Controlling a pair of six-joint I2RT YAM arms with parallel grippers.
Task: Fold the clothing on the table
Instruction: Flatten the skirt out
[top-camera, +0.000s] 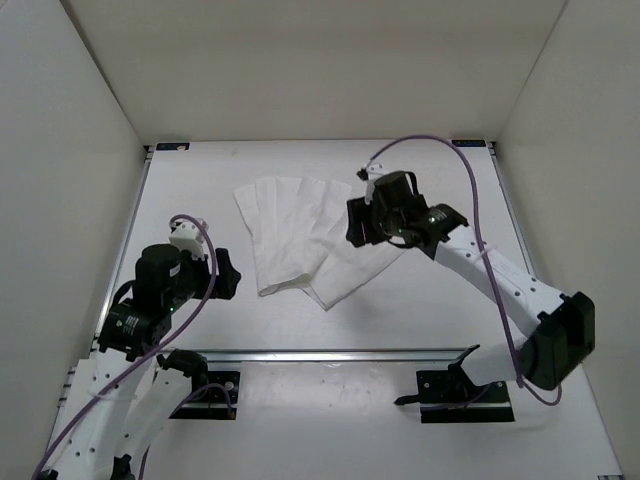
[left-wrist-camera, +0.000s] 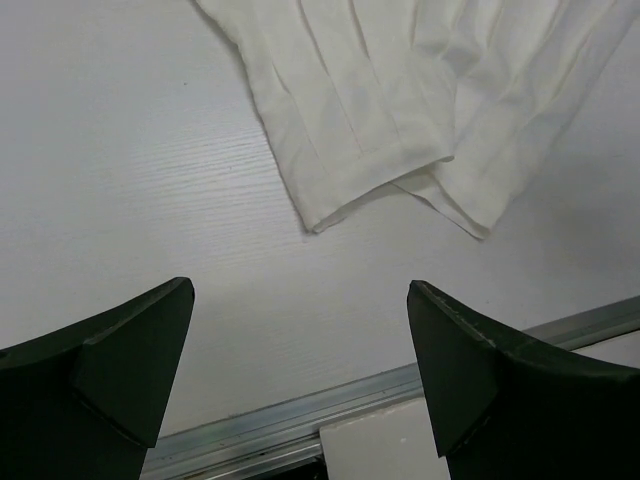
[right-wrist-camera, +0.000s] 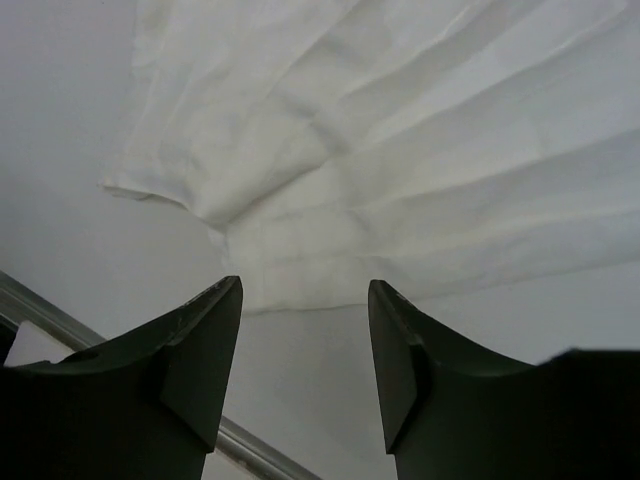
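Table (top-camera: 400, 315) holds clothing (top-camera: 295, 235), long axis running far-left to near-right.

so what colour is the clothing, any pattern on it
The clothing is plain white, only faint lengthwise creases; clearest in the left wrist view.

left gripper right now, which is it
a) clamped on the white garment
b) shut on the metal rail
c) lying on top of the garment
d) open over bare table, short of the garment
d: the left gripper has its jaws spread wide with only bare table between them, and the clothing lies ahead of its fingertips, not touched.
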